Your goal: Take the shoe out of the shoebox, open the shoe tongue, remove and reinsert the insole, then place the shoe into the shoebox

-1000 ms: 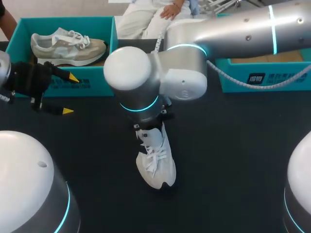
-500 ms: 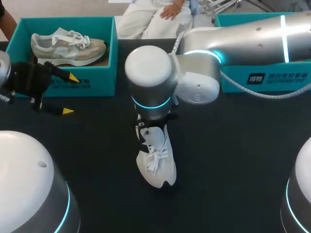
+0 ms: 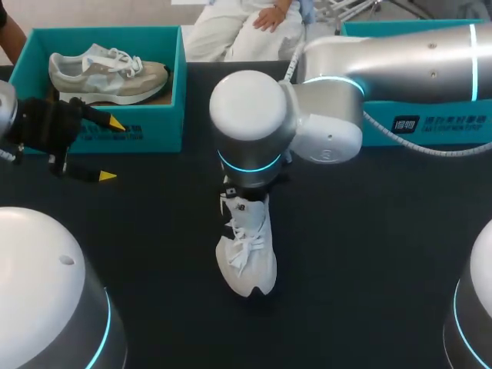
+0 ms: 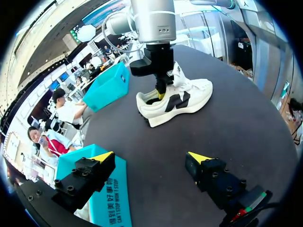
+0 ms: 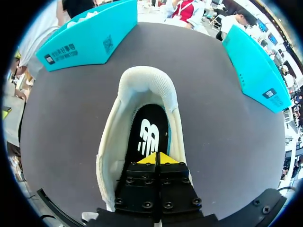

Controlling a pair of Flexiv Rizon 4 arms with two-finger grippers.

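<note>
Dark matte table (image 3: 384,254) under bright, even light

Shoe (image 3: 247,257): white with white laces, black side marking. Insole (image 5: 150,132): black, white emblem. Shoebox (image 3: 157,132): teal. Second shoe (image 3: 108,74): grey and beige. Tabletop (image 3: 369,254): black.

My left arm (image 3: 6,111) holds at the side, left jaws spread wide. My right arm (image 3: 384,61) extends to the middle of the surface, wrist pointing down, right jaws pressed together.
</note>
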